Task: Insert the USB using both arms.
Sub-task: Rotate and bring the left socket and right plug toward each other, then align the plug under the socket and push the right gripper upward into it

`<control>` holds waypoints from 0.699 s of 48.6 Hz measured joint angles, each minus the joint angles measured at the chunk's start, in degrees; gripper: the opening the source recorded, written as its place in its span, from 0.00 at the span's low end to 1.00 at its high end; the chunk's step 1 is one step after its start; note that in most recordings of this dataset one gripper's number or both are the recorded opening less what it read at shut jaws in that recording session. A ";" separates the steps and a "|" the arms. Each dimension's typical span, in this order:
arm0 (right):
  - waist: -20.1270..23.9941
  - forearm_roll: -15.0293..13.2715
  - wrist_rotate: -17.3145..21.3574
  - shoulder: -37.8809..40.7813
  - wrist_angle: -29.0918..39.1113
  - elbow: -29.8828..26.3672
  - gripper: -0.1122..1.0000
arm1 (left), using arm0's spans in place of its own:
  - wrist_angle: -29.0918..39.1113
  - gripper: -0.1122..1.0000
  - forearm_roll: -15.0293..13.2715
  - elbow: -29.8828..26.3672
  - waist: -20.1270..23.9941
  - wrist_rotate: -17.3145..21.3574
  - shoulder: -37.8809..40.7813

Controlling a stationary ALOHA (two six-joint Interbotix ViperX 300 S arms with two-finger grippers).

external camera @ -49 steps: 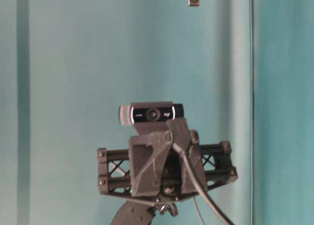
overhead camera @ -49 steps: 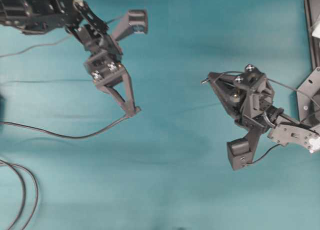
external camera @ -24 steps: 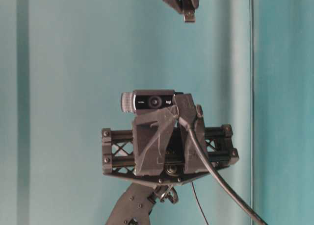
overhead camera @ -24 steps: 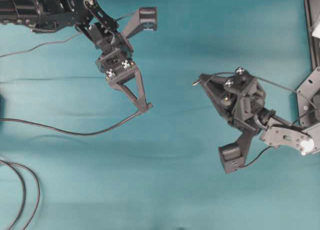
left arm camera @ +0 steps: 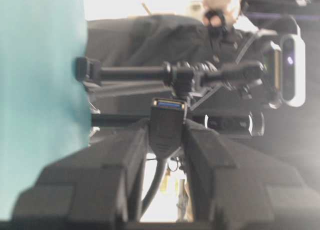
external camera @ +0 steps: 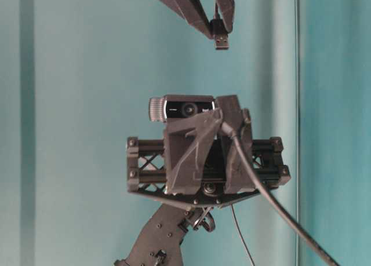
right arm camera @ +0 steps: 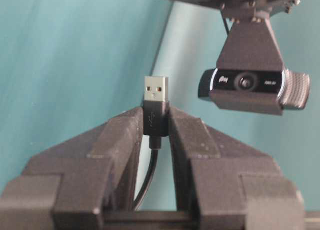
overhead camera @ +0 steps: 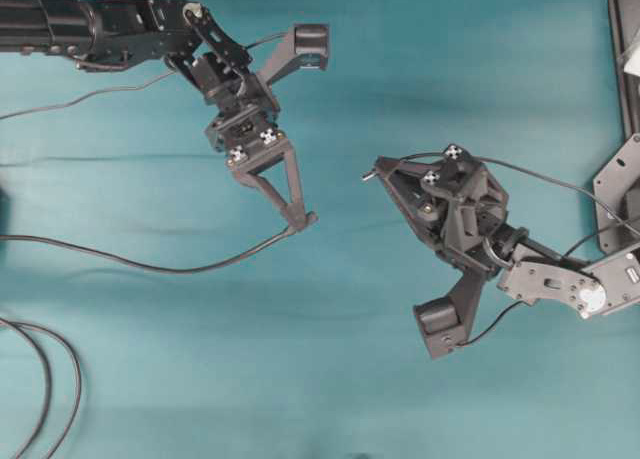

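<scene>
- Right gripper [right arm camera: 156, 121] pinches the USB [right arm camera: 156, 105] by its black body, silver tip poking out past the fingertips.
- Left gripper [left arm camera: 167, 140] clamps a black socket end [left arm camera: 168, 125], blue-lined mouth facing outward.
- Overhead, open teal cloth [overhead camera: 400, 79] separates the two grippers; nothing sits between plug and socket.
- Looped dark cables [overhead camera: 45, 379] lie well to the left of the left gripper, near the frame's edge.
- Webcam [right arm camera: 250, 87] ahead of the right gripper carries small white lettering, too blurred to read.
- Left wrist view is blown out behind the socket.
</scene>
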 measured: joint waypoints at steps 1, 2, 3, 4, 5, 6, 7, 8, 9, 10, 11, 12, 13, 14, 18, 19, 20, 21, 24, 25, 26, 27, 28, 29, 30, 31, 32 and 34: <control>0.09 0.00 0.00 0.09 0.00 -0.09 0.28 | -0.26 0.33 0.09 0.00 0.00 -0.18 0.00; 0.00 0.00 0.00 0.09 0.00 -0.09 0.28 | -0.44 0.33 0.09 0.00 0.00 -0.35 0.00; 0.00 0.00 0.00 0.18 0.00 -0.26 0.28 | -0.70 0.33 0.26 0.00 0.00 -0.53 0.00; 0.00 0.00 0.00 0.26 -0.09 -0.26 0.28 | -0.88 0.33 0.26 -0.09 0.09 -0.62 0.00; 0.00 0.00 0.00 0.35 -0.18 -0.35 0.28 | -0.97 0.33 0.26 0.00 0.00 -0.70 0.00; 0.09 0.00 0.00 0.53 -0.18 -0.44 0.28 | -1.23 0.33 0.26 -0.09 0.09 -0.79 0.00; 0.09 0.00 0.00 0.70 -0.26 -0.53 0.28 | -1.32 0.33 0.26 0.00 0.09 -0.88 0.00; 0.00 0.00 0.00 0.97 -0.35 -0.62 0.28 | -1.41 0.33 0.35 0.00 0.00 -0.97 0.00; 0.00 0.00 0.00 1.14 -0.53 -0.70 0.28 | -1.49 0.33 0.35 0.00 0.00 -0.97 0.09; 0.00 0.00 0.00 1.32 -0.70 -0.88 0.28 | -1.58 0.33 0.35 0.00 0.00 -0.97 0.00; 0.09 0.09 0.00 1.58 -0.79 -0.97 0.28 | -1.58 0.33 0.35 0.00 0.09 -0.97 0.00; 0.09 0.00 0.00 1.85 -0.97 -1.14 0.28 | -1.58 0.33 0.35 0.00 0.00 -0.97 0.00; 0.09 0.00 0.00 2.20 -1.05 -1.41 0.28 | -1.67 0.33 0.44 0.00 0.09 -1.05 0.00; 0.00 0.00 0.00 2.55 -1.23 -1.76 0.28 | -1.67 0.33 0.44 -0.09 0.00 -1.05 0.00; 0.09 0.00 0.00 3.43 -1.32 -2.55 0.28 | -1.76 0.33 0.44 -0.09 0.00 -1.05 0.00; 0.09 0.00 0.00 3.60 -1.32 -2.81 0.28 | -1.85 0.33 0.44 0.00 0.00 -1.05 0.00; 0.00 0.00 0.00 3.78 -1.32 -2.99 0.28 | -1.76 0.33 0.44 0.00 0.00 -1.05 0.00; 0.00 0.09 0.00 4.04 -1.32 -3.25 0.28 | -1.85 0.33 0.44 -0.09 0.00 -1.05 0.00; 0.09 0.00 -0.09 4.39 -1.41 -3.60 0.28 | -1.85 0.33 0.44 0.00 0.00 -1.05 0.00; 0.09 0.09 0.00 4.57 -1.41 -3.69 0.28 | -1.85 0.33 0.44 -0.09 0.00 -1.14 0.00; 0.00 0.00 0.00 4.66 -1.41 -3.87 0.28 | -1.85 0.33 0.44 -0.09 0.00 -1.05 0.00; 0.00 0.00 0.00 4.66 -1.41 -3.96 0.28 | -1.85 0.33 0.44 0.00 0.00 -1.14 0.00; 0.09 0.00 0.00 4.75 -1.41 -3.96 0.28 | -1.93 0.33 0.44 0.00 0.00 -1.14 0.00; 0.00 0.00 0.00 4.83 -1.49 -4.04 0.28 | -2.02 0.33 0.44 -0.09 0.00 -1.14 0.00; 0.09 0.00 0.00 4.83 -1.49 -4.13 0.28 | -2.20 0.33 0.44 -0.09 0.00 -1.14 0.00; 0.00 0.00 0.00 5.01 -1.49 -4.22 0.28 | -2.29 0.33 0.44 0.00 0.00 -1.05 0.00; 0.09 0.09 0.00 5.01 -1.49 -4.31 0.28 | -2.37 0.33 0.44 0.00 0.00 -1.05 0.00; 0.09 0.00 0.00 5.19 -1.49 -4.39 0.28 | -2.64 0.33 0.44 0.00 -0.09 -1.14 0.00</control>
